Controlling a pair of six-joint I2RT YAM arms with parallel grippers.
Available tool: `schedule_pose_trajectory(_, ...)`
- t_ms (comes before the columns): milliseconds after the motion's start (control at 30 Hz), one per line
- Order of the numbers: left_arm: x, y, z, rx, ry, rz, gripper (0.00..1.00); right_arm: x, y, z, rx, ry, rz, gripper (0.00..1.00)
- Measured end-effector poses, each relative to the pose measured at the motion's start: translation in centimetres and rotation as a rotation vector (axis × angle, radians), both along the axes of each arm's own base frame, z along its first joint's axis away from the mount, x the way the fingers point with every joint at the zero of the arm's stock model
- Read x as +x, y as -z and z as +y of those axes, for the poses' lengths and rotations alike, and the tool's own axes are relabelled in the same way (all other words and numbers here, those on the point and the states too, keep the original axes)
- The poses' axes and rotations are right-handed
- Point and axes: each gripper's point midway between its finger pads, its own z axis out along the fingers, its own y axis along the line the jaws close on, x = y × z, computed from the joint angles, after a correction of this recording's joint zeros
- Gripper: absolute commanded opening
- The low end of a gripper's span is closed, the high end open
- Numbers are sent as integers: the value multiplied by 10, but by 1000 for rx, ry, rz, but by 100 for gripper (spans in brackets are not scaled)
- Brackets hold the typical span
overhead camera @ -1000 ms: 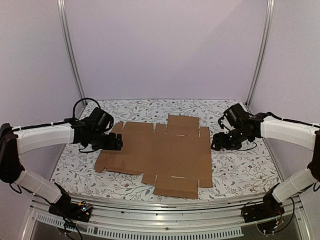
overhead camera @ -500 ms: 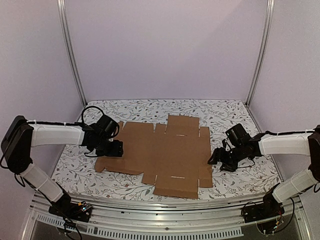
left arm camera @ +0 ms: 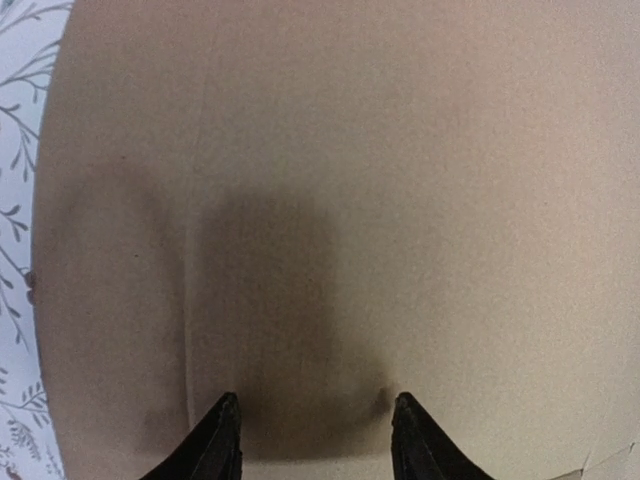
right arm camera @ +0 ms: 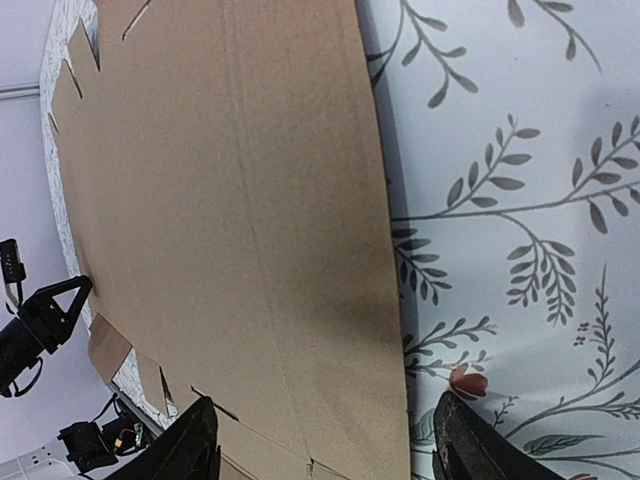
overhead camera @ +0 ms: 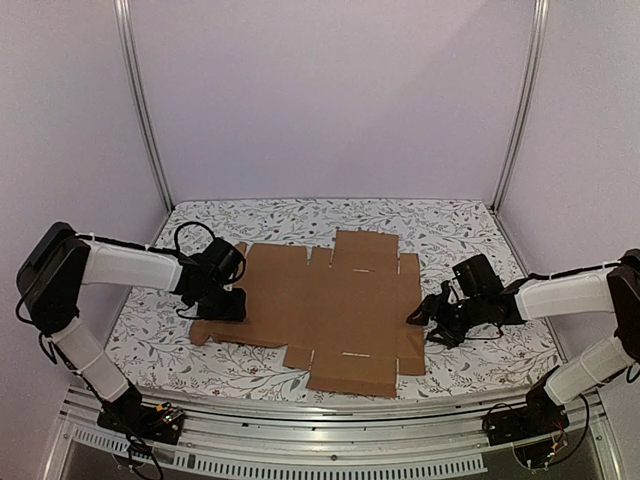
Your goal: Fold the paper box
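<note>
The paper box (overhead camera: 330,305) lies flat and unfolded on the table, a brown die-cut sheet with flaps and slits. My left gripper (overhead camera: 226,304) is low over its left panel. In the left wrist view the box (left arm camera: 400,180) fills the frame, and the left gripper (left arm camera: 313,425) stands open, its two dark fingertips (left arm camera: 226,415) pointing at the cardboard with nothing between them. My right gripper (overhead camera: 421,318) is at the sheet's right edge. In the right wrist view the right gripper (right arm camera: 325,445) is wide open, one finger over the box (right arm camera: 250,220), the other over the cloth.
A floral tablecloth (overhead camera: 480,350) covers the table and shows in the right wrist view (right arm camera: 520,200). Aluminium posts (overhead camera: 140,100) stand at the back corners before pale walls. A metal rail (overhead camera: 330,440) runs along the near edge.
My left gripper has come down and nearer onto the box's left panel, its jaws narrowing. My right arm has dropped and moved left to the box's right edge.
</note>
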Motion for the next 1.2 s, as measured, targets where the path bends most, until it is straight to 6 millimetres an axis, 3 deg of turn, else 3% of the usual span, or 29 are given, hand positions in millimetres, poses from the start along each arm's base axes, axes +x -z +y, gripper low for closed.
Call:
schedule_pose_trajectory(300, 3, 6, -1, 12, 5, 7, 33, 5, -2, 8, 78, 18, -32, 72)
schedule_pose_trajectory(600, 9, 7, -3, 19, 0, -2, 27, 1, -7, 6, 126, 35, -79, 70)
schedule_pose_trajectory(1000, 15, 7, -6, 18, 0, -11, 25, 12, -71, 17, 294, 11, -301, 71)
schedule_pose_trajectory(1200, 16, 7, -7, 17, 0, -12, 24, 13, -80, 22, 330, -9, -330, 70)
